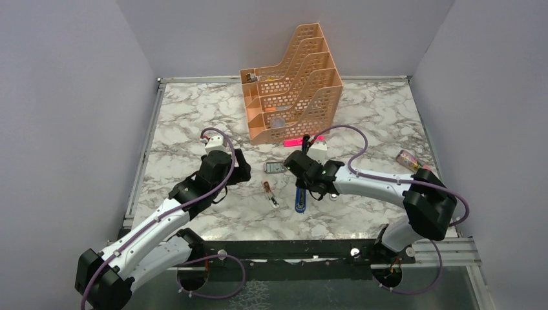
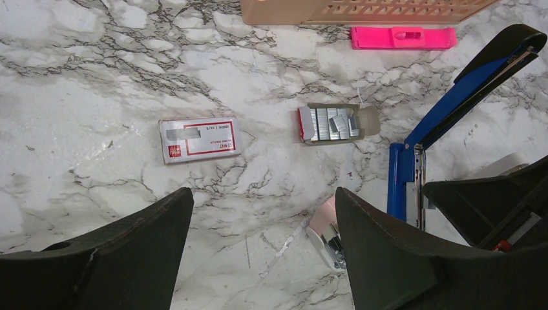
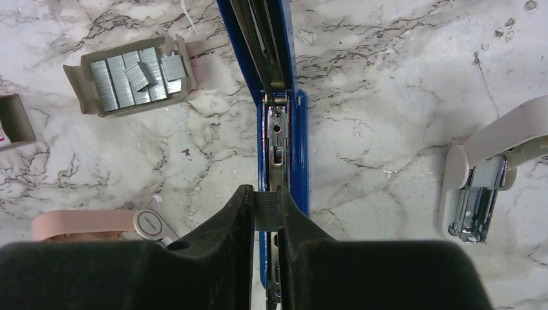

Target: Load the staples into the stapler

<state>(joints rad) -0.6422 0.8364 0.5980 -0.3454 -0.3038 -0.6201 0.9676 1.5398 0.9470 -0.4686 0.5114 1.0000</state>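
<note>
The blue stapler (image 3: 298,129) lies open on the marble, its lid raised; it also shows in the top view (image 1: 300,201) and the left wrist view (image 2: 452,110). My right gripper (image 3: 266,197) is shut on a short strip of silvery staples (image 3: 267,213), held right over the stapler's metal channel. The grey-blue tray of staples (image 3: 136,79) lies to the stapler's left, also seen in the left wrist view (image 2: 333,123) and the top view (image 1: 274,168). The white box with red label (image 2: 198,139) lies further left. My left gripper (image 2: 263,197) is open and empty above bare marble.
A peach-pink oblong piece (image 3: 90,225) lies left of the stapler's near end. A white capsule-like piece (image 3: 478,187) lies to its right. A bright-pink bar (image 2: 402,37) lies before the peach organizer (image 1: 291,87) at the back.
</note>
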